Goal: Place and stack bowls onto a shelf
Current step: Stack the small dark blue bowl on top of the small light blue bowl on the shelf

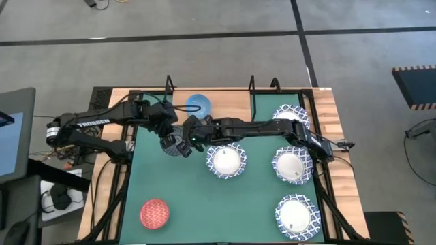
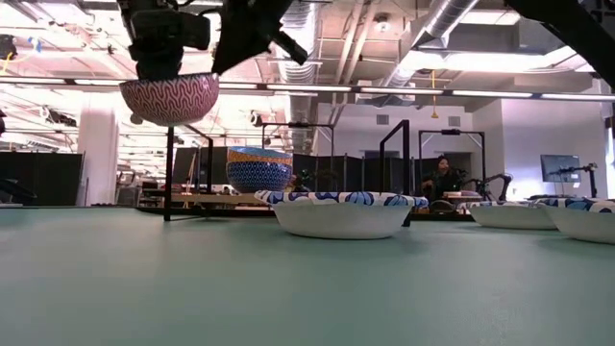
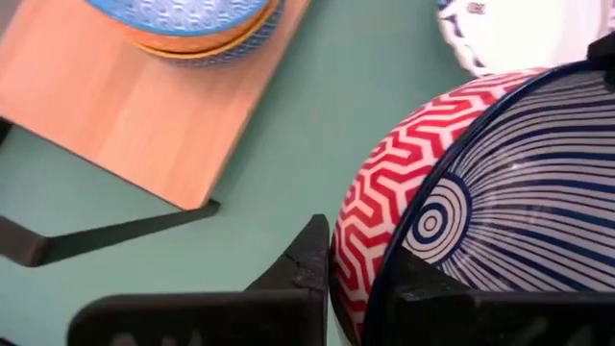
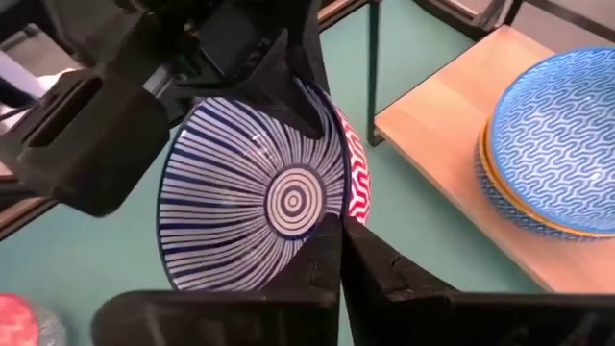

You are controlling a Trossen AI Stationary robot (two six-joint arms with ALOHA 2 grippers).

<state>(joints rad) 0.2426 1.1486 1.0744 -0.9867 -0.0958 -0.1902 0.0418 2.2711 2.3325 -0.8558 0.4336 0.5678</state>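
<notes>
Low view shows a red zigzag bowl (image 2: 171, 96) hanging in the air above the green mat (image 2: 192, 279), with nothing under it. Both grippers are on this one bowl. The left gripper (image 3: 356, 279) pinches its rim, one finger on the red outside and one on the blue striped inside. The right gripper (image 4: 341, 245) pinches the rim on another side, clenched the same way. So the bowl is held twice, and it looks like one arm is passing it to the other. To do this well, I think one gripper should let go only when the other holds tight, and it should open slowly so the bowl does not tip or drop. Then the bowl needs to go straight over the stack and come down flat. A bit nearer sits a white bowl with a blue rim (image 2: 338, 213) on the mat, and more white bowls (image 1: 291, 165) lie to the right. Another red bowl (image 1: 154, 213) sits alone near the front of the mat. Farthest back is the shelf (image 3: 115, 106), and on it a blue bowl (image 4: 553, 144) sits in a yellow one, so the stack is started. White letters run along the left arm (image 1: 92, 124), and they spell TROSSEN.
</notes>
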